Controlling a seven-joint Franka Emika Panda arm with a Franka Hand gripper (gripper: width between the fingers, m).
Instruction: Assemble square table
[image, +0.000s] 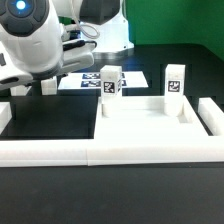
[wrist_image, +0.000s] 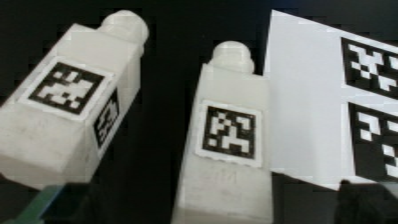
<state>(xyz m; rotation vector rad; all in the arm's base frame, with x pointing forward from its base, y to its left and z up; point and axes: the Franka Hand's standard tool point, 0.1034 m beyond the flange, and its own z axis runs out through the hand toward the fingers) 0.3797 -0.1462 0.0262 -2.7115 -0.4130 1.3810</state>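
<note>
In the wrist view two white tagged legs lie side by side on the black table, one (wrist_image: 80, 95) off to the side and one (wrist_image: 231, 125) straight under the hand. My gripper (wrist_image: 210, 207) is open. Its dark fingertips (wrist_image: 54, 207) stand on either side of the nearer leg's end with gaps, not touching. In the exterior view the gripper (image: 35, 88) hangs low at the back left and the arm hides part of those two legs. The square tabletop (image: 145, 122) lies flat inside the rails. Two more legs stand upright on it, one (image: 110, 82) and another (image: 175, 80).
The marker board (image: 85, 80) lies just beside the gripper and also shows in the wrist view (wrist_image: 347, 90). Long white border rails run along the front (image: 110, 152), with short rails at the exterior view's left (image: 5, 115) and right (image: 210, 112).
</note>
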